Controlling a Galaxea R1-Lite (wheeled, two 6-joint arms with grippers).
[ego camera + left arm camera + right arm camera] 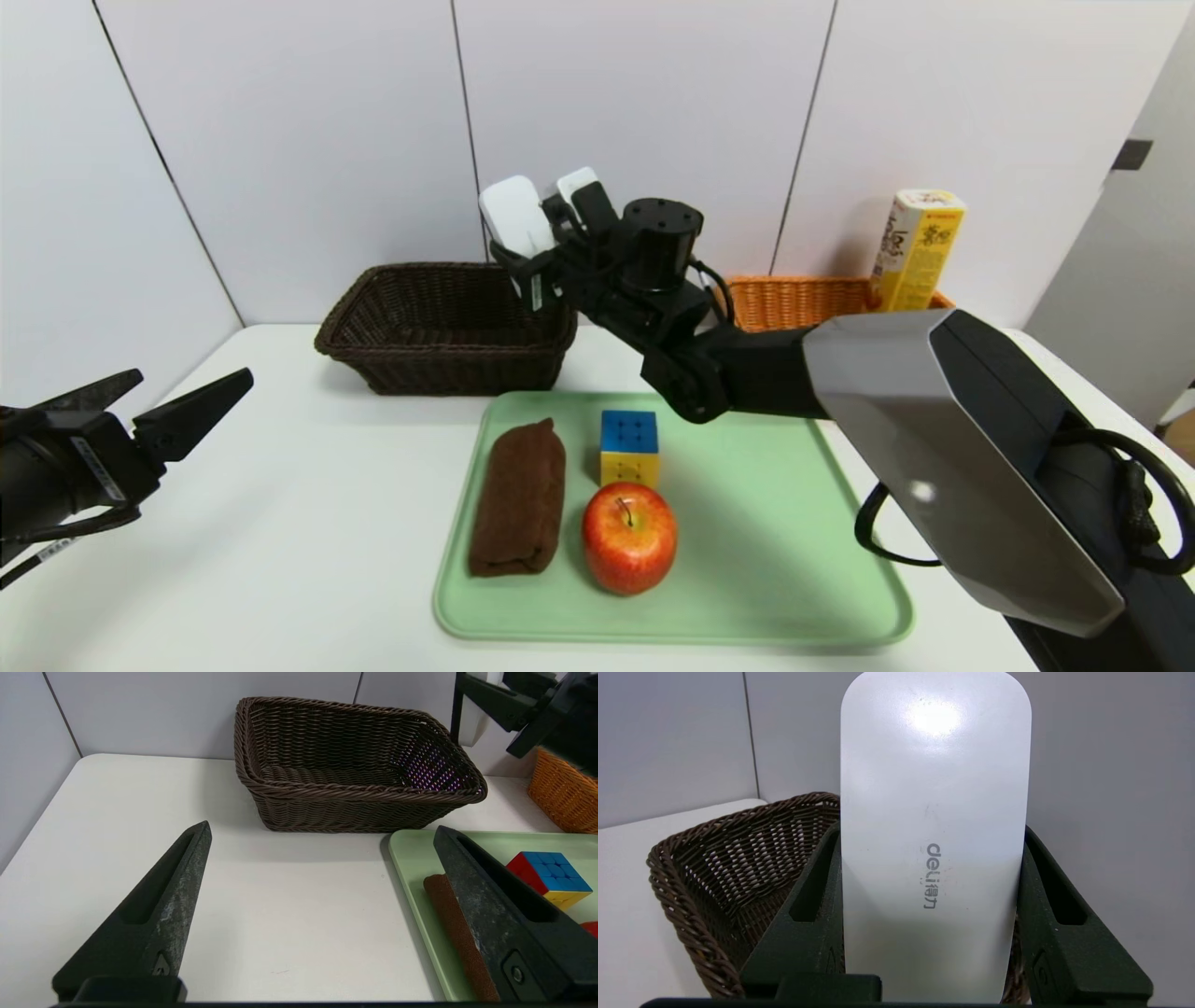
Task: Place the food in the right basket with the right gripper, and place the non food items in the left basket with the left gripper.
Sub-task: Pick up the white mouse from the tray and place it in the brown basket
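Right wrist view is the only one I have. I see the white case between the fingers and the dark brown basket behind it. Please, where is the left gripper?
Observer: The left gripper is open, low at the left side, well away from the right gripper.
Operator: Thank you. And in the right basket, is there some food?
Observer: Yes, the yellow-and-white snack box sticks up from the orange basket.
Operator: Which things are on the tray, please?
Observer: The green tray holds the brown cloth bundle, the puzzle cube and the apple.
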